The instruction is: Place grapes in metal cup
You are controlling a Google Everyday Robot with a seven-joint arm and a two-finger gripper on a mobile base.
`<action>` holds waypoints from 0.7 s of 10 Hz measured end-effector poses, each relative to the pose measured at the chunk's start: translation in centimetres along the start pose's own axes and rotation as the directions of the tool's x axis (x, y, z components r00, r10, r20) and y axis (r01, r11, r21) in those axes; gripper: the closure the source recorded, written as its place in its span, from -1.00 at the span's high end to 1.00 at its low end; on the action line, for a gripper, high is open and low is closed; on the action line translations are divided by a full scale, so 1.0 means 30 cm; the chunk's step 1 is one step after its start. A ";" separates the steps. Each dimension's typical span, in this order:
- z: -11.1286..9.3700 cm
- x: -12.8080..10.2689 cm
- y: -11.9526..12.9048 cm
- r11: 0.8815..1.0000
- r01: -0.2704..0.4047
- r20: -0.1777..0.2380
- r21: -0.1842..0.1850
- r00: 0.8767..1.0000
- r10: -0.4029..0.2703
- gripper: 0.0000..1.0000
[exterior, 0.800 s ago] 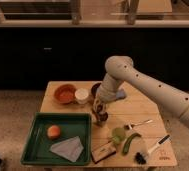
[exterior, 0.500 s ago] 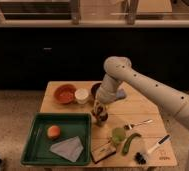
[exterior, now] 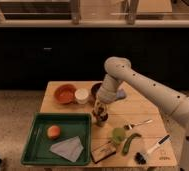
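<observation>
The gripper [exterior: 101,109] hangs tip-down just off the tray's [exterior: 38,142] far right corner, the arm reaching in from the right and bending steeply down to it. Straight beneath it, beside that same tray corner, stands the cup [exterior: 102,120] - small, dark and dull. The near-vertical pose makes sense for the task: coming from directly above lets the load go down through the cup's mouth without knocking its wall.

A dark clump sits right where the gripper meets the cup, and I take it to be the grapes [exterior: 102,115]. Whether they are held above the rim or already rest inside, I cannot tell. Nor can I tell whether the gripper is spread or closed.

The cup stands apart from the other vessels. The white cup [exterior: 81,96] and dark bowl [exterior: 94,89] lie beyond the tray's far edge, which leaves room for the arm and little chance of picking the wrong target. The green fruit [exterior: 118,134] lies to the right of the tray, nearer the camera than the cup, and clear of the descent.

My judgement is that the task is at its final step - lowering or letting go. The risk is tipping the light cup on withdrawal.
</observation>
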State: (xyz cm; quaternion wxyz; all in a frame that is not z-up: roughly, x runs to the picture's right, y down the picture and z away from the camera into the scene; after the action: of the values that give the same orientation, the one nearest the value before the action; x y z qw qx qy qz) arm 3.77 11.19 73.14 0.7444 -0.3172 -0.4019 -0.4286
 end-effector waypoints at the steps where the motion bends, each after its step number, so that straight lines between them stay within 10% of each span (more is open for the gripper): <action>1: -0.008 0.011 0.001 1.000 -0.004 -0.002 0.005 1.000 0.004 0.18; 3: -0.019 0.030 0.005 1.000 -0.011 -0.003 0.013 1.000 0.011 0.54; 7: -0.019 0.060 0.004 1.000 -0.021 0.003 0.020 1.000 0.021 0.60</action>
State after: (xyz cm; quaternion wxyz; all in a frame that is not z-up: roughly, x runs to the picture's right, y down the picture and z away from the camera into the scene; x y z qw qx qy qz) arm 4.62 10.07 74.42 0.7515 -0.3146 -0.4039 -0.4162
